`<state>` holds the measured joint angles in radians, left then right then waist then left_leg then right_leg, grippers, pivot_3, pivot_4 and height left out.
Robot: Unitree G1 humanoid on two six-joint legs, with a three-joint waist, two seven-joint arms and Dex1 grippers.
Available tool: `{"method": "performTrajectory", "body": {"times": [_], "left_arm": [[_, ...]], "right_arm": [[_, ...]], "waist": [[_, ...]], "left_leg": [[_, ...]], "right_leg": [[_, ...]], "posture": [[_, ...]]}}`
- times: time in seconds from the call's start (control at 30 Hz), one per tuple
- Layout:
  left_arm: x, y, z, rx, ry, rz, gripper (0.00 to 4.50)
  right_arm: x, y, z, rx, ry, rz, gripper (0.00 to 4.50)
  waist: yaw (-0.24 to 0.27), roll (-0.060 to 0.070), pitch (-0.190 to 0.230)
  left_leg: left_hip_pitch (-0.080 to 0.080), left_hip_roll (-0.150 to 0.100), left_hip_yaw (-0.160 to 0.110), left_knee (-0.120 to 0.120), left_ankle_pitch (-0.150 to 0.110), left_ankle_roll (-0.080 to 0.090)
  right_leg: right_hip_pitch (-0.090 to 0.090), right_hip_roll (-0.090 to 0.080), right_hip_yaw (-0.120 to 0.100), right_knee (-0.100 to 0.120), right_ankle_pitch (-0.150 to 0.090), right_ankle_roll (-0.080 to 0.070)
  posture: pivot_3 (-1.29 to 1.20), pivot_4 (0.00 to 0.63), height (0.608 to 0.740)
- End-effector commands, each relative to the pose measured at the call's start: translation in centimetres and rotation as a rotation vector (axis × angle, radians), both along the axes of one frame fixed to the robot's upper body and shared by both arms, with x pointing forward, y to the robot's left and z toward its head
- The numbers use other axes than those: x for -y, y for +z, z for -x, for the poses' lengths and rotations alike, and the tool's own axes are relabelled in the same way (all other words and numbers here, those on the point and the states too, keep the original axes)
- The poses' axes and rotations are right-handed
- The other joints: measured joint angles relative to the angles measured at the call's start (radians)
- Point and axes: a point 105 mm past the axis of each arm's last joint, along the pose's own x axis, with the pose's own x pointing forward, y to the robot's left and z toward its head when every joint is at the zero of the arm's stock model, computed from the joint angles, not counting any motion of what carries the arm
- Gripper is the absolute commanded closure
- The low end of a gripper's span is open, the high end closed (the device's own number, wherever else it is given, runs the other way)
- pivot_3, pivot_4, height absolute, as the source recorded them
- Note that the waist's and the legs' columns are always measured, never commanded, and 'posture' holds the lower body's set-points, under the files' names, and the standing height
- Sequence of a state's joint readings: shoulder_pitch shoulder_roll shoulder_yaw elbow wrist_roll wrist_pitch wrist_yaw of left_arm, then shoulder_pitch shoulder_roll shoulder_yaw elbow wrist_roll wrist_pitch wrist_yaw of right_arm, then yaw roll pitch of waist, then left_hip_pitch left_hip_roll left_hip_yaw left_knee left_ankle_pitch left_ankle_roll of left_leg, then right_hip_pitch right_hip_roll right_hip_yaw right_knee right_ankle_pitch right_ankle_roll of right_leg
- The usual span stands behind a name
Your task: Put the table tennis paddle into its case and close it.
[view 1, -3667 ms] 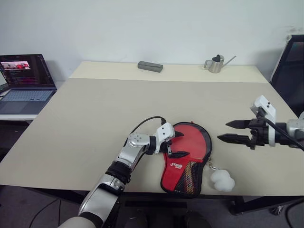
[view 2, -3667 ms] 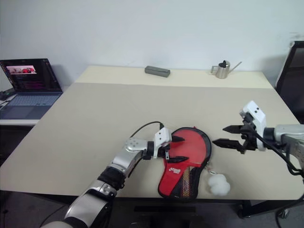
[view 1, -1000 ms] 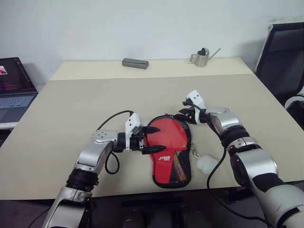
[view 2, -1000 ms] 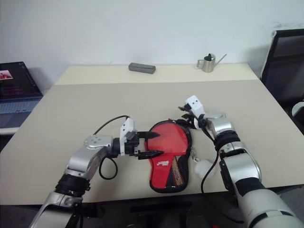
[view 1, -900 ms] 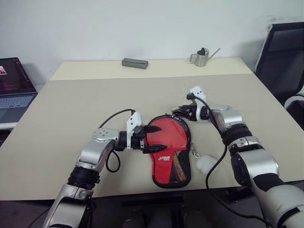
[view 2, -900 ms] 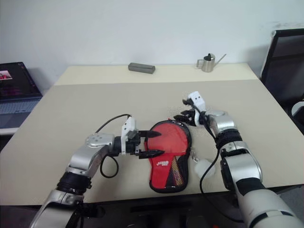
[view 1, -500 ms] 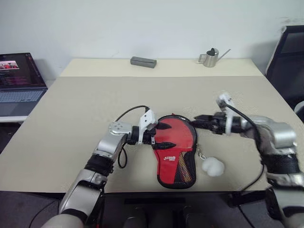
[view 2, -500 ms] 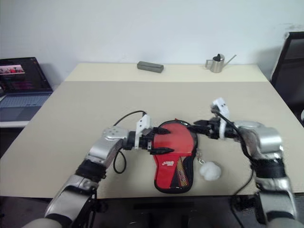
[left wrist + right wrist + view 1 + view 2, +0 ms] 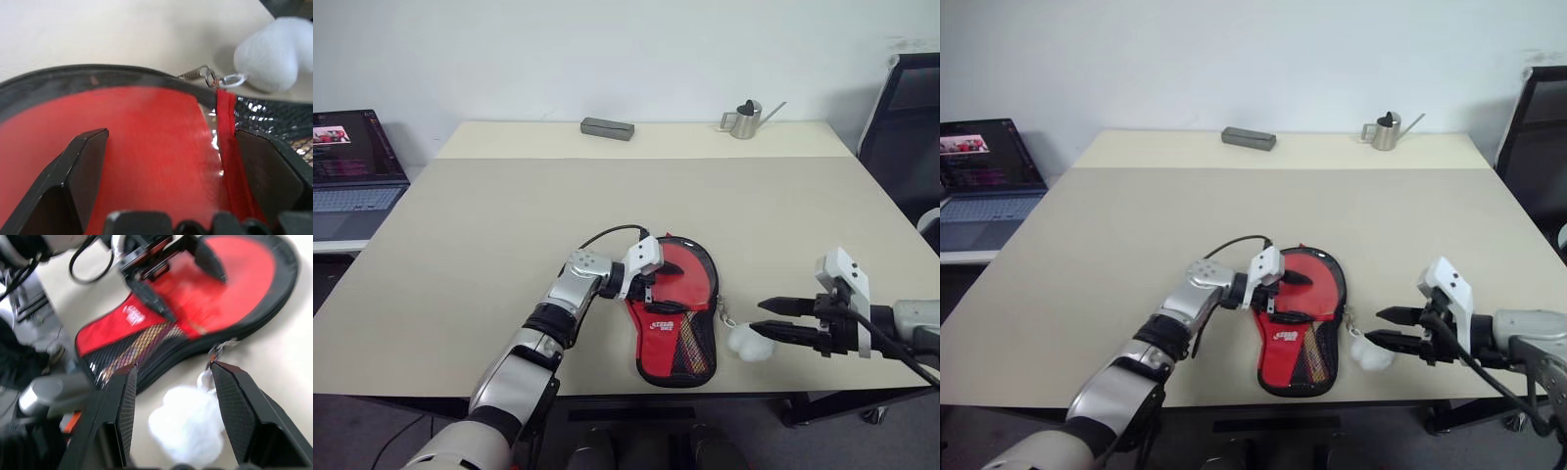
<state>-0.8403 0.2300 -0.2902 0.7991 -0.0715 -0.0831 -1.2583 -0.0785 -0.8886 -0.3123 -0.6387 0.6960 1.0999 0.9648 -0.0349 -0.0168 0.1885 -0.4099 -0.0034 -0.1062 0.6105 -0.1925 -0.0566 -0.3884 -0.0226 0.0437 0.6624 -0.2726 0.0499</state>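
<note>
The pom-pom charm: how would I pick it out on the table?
Start at the beige table's near edge and find the red case lying flat. Just right of its narrow end, on a short metal clip, sits the pom-pom charm, the only white fluffy ball there.

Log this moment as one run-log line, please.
case: flat on table, paddle inside | left end effector: open, over case | right end effector: open, empty, beside pom-pom

Office — laptop [image 9: 357,162], desk [image 9: 489,215], swivel chair [image 9: 909,127].
</note>
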Motion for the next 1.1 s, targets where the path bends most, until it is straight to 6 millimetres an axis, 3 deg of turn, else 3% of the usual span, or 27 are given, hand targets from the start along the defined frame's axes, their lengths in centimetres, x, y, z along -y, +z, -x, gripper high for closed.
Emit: {"method": "performTrajectory", "body": {"times": [0.03, 0.2, 0.3, 0.43, 0.47, 0.57, 0.7, 0.87, 1.07, 1.1], "left_arm": [[0.3, 0.0, -0.1, 0.027, -0.020, -0.015, 0.00], [0.3, -0.1, -0.1, 0.030, -0.022, -0.014, 0.00], [0.6, -0.7, 0.2, 0.019, -0.031, -0.018, 0.00], [0.6, -0.8, 0.3, 0.018, -0.032, -0.018, 0.00], [0.6, -0.8, 0.3, 0.017, -0.030, -0.016, 0.00], [0.6, -0.9, 0.3, 0.015, -0.025, -0.012, 0.00], [0.5, -1.0, 0.3, 0.016, -0.018, -0.009, 0.00], [0.5, -0.9, 0.2, 0.018, -0.014, -0.008, 0.00], [0.4, -0.9, 0.1, 0.021, -0.012, -0.013, 0.00], [0.4, -1.0, 0.2, 0.021, -0.013, -0.015, 0.00]], "right_arm": [[-0.3, 0.6, 0.4, 0.076, 0.039, 0.046, 1.89], [-0.2, 0.6, 0.5, 0.082, 0.042, 0.048, 1.89], [0.3, -1.4, -0.4, 0.048, -0.023, 0.074, 1.89], [0.3, -1.7, -0.6, 0.047, -0.030, 0.080, 1.89], [0.2, -2.8, -1.3, 0.034, -0.055, 0.093, 1.89], [-0.1, -4.4, -2.2, -0.008, -0.079, 0.112, 1.27], [-0.3, -5.3, -2.1, -0.048, -0.084, 0.125, 0.04], [-0.3, -6.4, -2.4, -0.053, -0.115, 0.150, 0.04], [0.1, -6.3, -3.0, -0.026, -0.139, 0.166, 0.04], [0.2, -6.2, -3.1, -0.016, -0.142, 0.170, 0.20]], "waist": [[0.001, 0.000, 0.000], [0.003, 0.000, 0.000], [0.004, -0.001, -0.001], [0.004, -0.001, -0.001], [0.005, -0.001, -0.001], [0.003, -0.003, -0.002], [0.004, -0.003, -0.002], [0.004, -0.003, -0.002], [0.004, -0.003, -0.002], [0.004, -0.003, -0.002]], "left_leg": [[0.000, 0.000, 0.000, 0.000, 0.000, 0.000], [0.000, 0.000, 0.000, 0.001, 0.000, 0.000], [0.000, 0.000, 0.000, 0.001, 0.000, 0.000], [0.000, 0.000, 0.000, 0.001, 0.000, 0.000], [0.000, 0.000, 0.000, 0.001, 0.000, 0.000], [0.001, 0.000, 0.000, 0.001, 0.000, 0.000], [0.001, 0.000, 0.000, 0.001, 0.000, 0.000], [0.001, 0.000, -0.001, 0.001, 0.000, 0.000], [0.001, 0.000, -0.001, 0.001, 0.000, 0.000], [0.001, 0.000, -0.001, 0.001, 0.000, 0.000]], "right_leg": [[0.000, 0.000, 0.000, 0.000, 0.000, 0.000], [0.000, 0.000, 0.000, 0.000, 0.000, 0.001], [0.001, 0.000, 0.000, 0.000, 0.000, 0.001], [0.001, -0.001, 0.000, 0.000, 0.000, 0.001], [0.001, -0.001, 0.000, 0.000, 0.000, 0.001], [0.002, 0.000, 0.000, 0.000, 0.000, 0.001], [0.001, 0.000, 0.000, 0.000, 0.000, 0.000], [0.001, 0.000, 0.000, 0.000, 0.000, 0.001], [0.002, 0.000, 0.000, 0.000, 0.000, 0.001], [0.002, 0.000, 0.000, 0.000, 0.000, 0.001]], "posture": [[0.00, 0.150, 0.740], [0.00, 0.150, 0.740], [0.00, 0.150, 0.740], [0.00, 0.150, 0.740], [0.00, 0.150, 0.740], [0.00, 0.150, 0.740], [0.00, 0.150, 0.740], [0.00, 0.150, 0.740], [0.00, 0.150, 0.740], [0.00, 0.150, 0.740]]}}
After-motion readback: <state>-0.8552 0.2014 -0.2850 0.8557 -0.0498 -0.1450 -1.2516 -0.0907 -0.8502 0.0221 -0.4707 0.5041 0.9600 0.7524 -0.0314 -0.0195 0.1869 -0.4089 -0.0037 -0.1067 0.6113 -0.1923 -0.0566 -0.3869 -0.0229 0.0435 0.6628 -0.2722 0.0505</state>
